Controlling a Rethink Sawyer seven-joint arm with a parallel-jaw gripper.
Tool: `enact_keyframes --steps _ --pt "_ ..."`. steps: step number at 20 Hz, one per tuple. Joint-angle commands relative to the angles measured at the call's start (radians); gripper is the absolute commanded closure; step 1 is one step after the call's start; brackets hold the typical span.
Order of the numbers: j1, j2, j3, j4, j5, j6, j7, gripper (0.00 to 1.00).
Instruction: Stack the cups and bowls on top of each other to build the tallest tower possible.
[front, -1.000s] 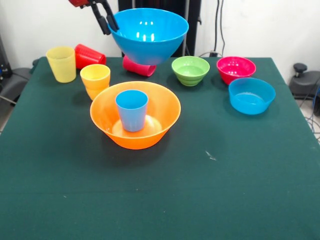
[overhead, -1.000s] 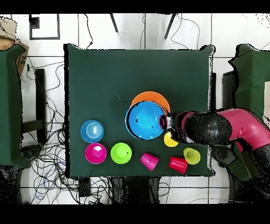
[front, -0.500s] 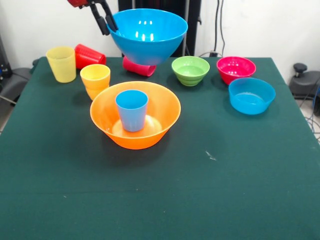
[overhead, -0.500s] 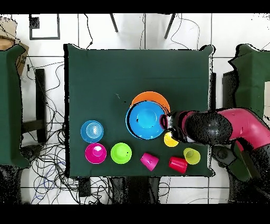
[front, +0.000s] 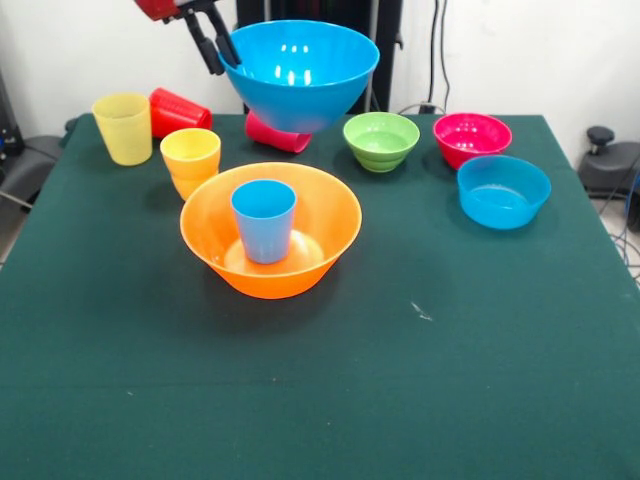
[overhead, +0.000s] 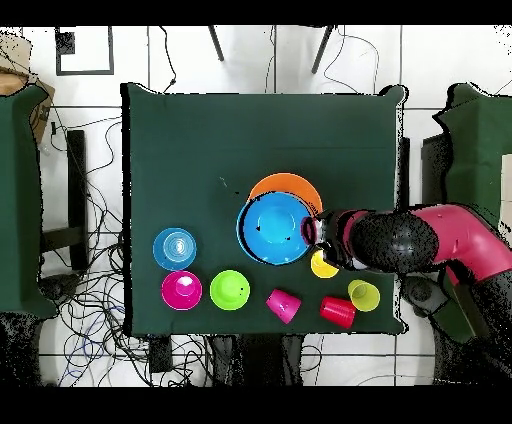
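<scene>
My gripper (front: 220, 47) (overhead: 310, 232) is shut on the rim of the large blue bowl (front: 298, 72) (overhead: 272, 228), held in the air above and behind the large orange bowl (front: 271, 229) (overhead: 297, 186). A light blue cup (front: 264, 220) stands upright inside the orange bowl. Two yellow cups (front: 123, 127) (overhead: 364, 294), a red cup on its side (front: 180, 111) (overhead: 337, 311) and a pink cup on its side (front: 272, 134) (overhead: 283, 304) sit at the back left. Green (front: 381, 140) (overhead: 230, 289), magenta (front: 472, 138) (overhead: 181, 289) and small blue (front: 503, 190) (overhead: 175, 248) bowls stand right.
The table (front: 400, 380) is covered in dark green cloth. Cables (overhead: 95, 300) trail on the floor around the table.
The large blue bowl has shifted very slightly in the gripper's hold. Everything on the table stays put.
</scene>
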Motion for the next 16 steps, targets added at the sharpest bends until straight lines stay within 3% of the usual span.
enact_keyframes --steps 1,6,16 --pt "0.013 0.031 0.001 -0.031 -0.081 0.033 -0.347 1.00" --pt "0.007 0.030 0.005 -0.044 -0.062 0.065 -0.363 1.00" --pt "0.031 0.053 -0.019 -0.033 -0.106 -0.001 -0.323 1.00"
